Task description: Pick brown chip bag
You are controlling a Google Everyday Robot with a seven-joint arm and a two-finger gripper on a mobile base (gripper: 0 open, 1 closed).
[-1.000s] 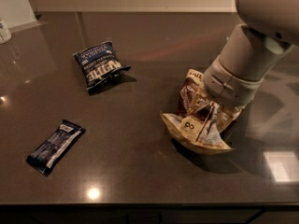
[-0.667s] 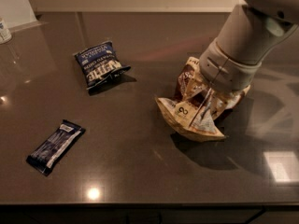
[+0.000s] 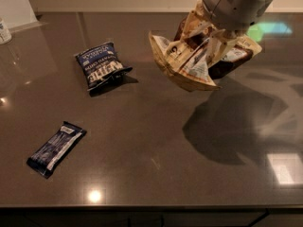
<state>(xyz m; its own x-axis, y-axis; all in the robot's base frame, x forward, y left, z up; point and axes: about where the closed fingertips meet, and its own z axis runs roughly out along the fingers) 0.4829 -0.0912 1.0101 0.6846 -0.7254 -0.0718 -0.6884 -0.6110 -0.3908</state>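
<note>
The brown chip bag (image 3: 187, 60) is a large crumpled tan-and-brown bag with a white label. It hangs in the air at the upper right, well above the dark table (image 3: 142, 141), and casts a shadow on it. My gripper (image 3: 215, 39) comes down from the top right and is shut on the middle of the bag, its pale fingers (image 3: 222, 48) pressed into the folds. The bag hides the fingertips.
A smaller dark blue chip bag (image 3: 100, 67) lies at the upper left. A slim dark blue bar wrapper (image 3: 56, 148) lies at the lower left. A white container (image 3: 4, 31) stands at the far left edge. The table's front edge runs along the bottom.
The gripper has risen with the brown chip bag in it. The bag has left the table and now hangs higher and nearer the camera. The other packages have not moved.
</note>
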